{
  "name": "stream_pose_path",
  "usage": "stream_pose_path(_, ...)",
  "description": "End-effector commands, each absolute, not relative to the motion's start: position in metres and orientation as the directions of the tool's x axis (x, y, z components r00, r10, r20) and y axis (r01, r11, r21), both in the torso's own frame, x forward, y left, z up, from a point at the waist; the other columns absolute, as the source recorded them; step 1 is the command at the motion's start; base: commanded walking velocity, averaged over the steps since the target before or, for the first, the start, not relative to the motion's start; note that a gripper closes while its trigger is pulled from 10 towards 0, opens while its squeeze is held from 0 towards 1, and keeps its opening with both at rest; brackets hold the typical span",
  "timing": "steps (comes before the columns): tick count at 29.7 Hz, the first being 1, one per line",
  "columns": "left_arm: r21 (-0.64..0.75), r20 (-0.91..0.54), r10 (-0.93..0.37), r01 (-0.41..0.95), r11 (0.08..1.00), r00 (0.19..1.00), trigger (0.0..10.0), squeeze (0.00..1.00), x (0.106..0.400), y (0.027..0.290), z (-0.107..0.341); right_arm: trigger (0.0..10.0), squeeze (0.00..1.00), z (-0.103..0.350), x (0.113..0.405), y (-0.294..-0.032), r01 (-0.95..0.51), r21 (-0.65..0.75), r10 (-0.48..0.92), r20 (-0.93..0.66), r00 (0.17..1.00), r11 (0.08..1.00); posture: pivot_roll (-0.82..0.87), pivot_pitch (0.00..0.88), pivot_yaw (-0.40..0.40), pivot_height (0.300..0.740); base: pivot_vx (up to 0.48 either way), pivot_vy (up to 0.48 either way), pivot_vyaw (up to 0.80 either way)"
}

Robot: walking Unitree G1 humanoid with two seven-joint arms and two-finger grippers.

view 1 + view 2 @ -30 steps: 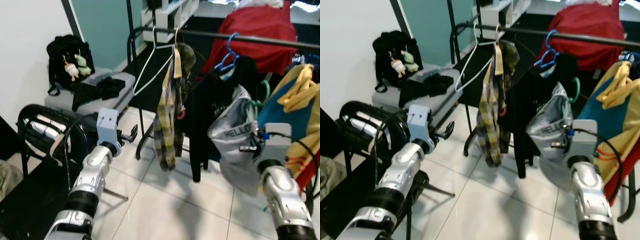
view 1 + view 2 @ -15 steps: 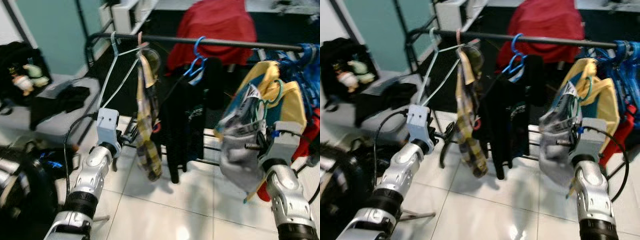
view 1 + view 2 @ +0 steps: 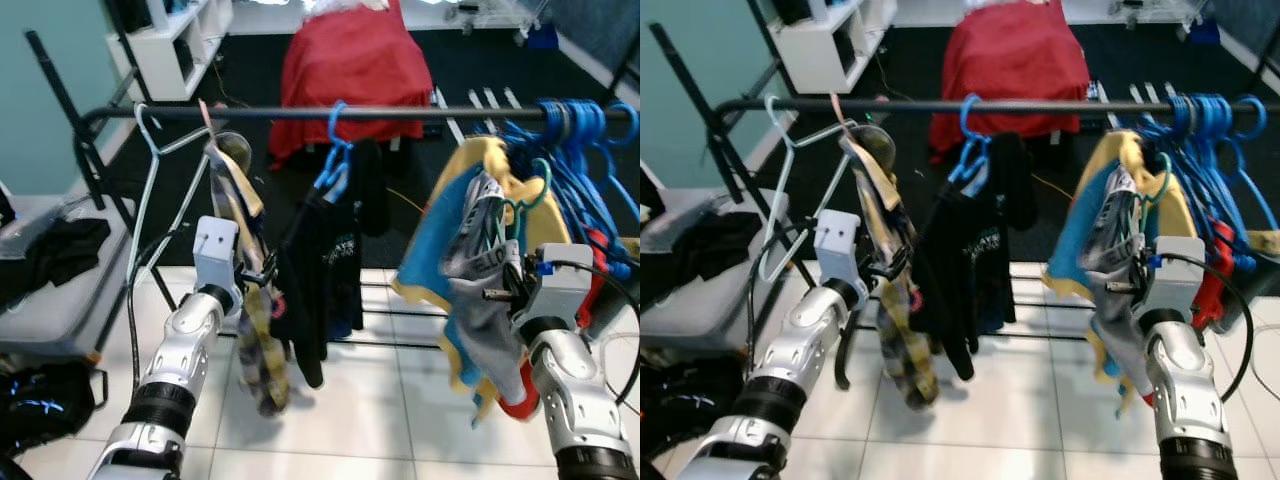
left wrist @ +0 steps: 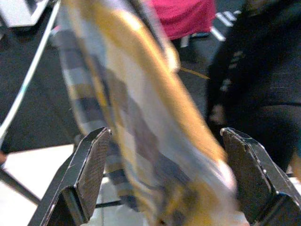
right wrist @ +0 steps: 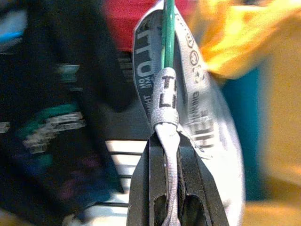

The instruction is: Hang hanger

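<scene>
1. The clothes rail (image 3: 300, 113) is black.
2. The plaid shirt (image 3: 250, 300) is checked yellow, grey and white.
3. The T-shirt (image 3: 318, 280) is black with a small pale print, on a blue hanger (image 3: 333, 165).
4. The grey garment (image 5: 188, 108) carries black lettering and hangs on a green hanger (image 5: 168, 33).
5. Behind it is a yellow and blue garment (image 3: 440, 220).
6. A bunch of empty hangers (image 3: 575, 140) is blue.
7. The cloth (image 3: 345, 60) beyond the rail is red.
8. The floor tiles (image 3: 350, 420) are white.
</scene>
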State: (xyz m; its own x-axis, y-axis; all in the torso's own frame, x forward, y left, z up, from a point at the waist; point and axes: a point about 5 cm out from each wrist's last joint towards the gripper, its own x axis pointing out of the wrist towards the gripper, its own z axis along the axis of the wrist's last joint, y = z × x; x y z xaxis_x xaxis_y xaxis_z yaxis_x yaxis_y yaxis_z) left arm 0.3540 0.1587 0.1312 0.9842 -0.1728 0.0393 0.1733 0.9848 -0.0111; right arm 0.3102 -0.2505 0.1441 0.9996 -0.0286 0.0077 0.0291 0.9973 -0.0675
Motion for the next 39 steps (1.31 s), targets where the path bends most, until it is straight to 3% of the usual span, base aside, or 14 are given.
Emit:
stream_pose_path(1,-0.008,0.032,-0.172,0.172,0.985,0.985,10.0,0.0,0.352,0.158,0.128,10.0,0.0,0.153,0.31,-0.251,0.006,-0.058,-0.003,0.048,0.999,0.998,-0.13,0.135,0.049,0.74,0.266,0.0,0.0)
stream_pose_path(12,0.01,0.045,-0.164,0.164,0.986,0.985,10.0,0.0,0.35,0.159,0.129,10.0,0.0,0.178,0.322,-0.255,0.038,-0.097,-0.029,0.095,0.995,0.995,-0.13,0.135,0.043,0.74,0.094,0.0,0.0)
stream_pose_path(21,0.0,0.046,-0.15,0.15,0.989,0.988,10.0,0.0,0.349,0.161,0.129,10.0,0.0,0.2,0.334,-0.286,0.176,-0.119,-0.165,0.1,0.981,0.977,-0.12,0.14,0.04,0.74,0.0,0.0,0.0)
stream_pose_path(22,-0.002,0.047,-0.148,0.148,0.989,0.988,10.0,0.0,0.349,0.161,0.129,10.0,0.11,0.199,0.335,-0.294,0.212,-0.112,-0.204,0.076,0.976,0.971,-0.12,0.14,0.04,0.74,0.0,0.0,0.0)
stream_pose_path(23,-0.002,0.047,-0.148,0.148,0.989,0.988,10.0,0.0,0.349,0.161,0.129,10.0,0.11,0.199,0.335,-0.294,0.212,-0.112,-0.204,0.076,0.976,0.971,-0.12,0.14,0.04,0.74,0.0,0.0,0.0)
stream_pose_path(24,-0.003,0.048,-0.147,0.147,0.989,0.988,10.0,0.0,0.349,0.161,0.129,10.0,1.0,0.198,0.335,-0.3,0.241,-0.113,-0.236,0.056,0.97,0.964,-0.12,0.14,0.04,0.74,0.0,0.0,0.0)
stream_pose_path(37,-0.003,0.052,-0.152,0.152,0.988,0.987,10.0,0.0,0.346,0.161,0.13,10.0,1.0,0.175,0.334,-0.293,0.194,-0.068,-0.198,-0.067,0.978,0.979,-0.12,0.148,0.041,0.74,0.0,0.0,0.0)
stream_pose_path(38,0.001,0.06,-0.15,0.15,0.989,0.987,10.0,0.0,0.345,0.162,0.131,10.0,0.89,0.172,0.332,-0.283,0.139,-0.05,-0.142,-0.07,0.987,0.989,-0.13,0.15,0.039,0.74,0.0,0.0,0.0)
stream_pose_path(39,0.001,0.06,-0.15,0.15,0.989,0.987,10.0,0.0,0.345,0.162,0.131,10.0,0.89,0.172,0.332,-0.283,0.139,-0.05,-0.142,-0.07,0.987,0.989,-0.13,0.15,0.039,0.74,0.0,0.0,0.0)
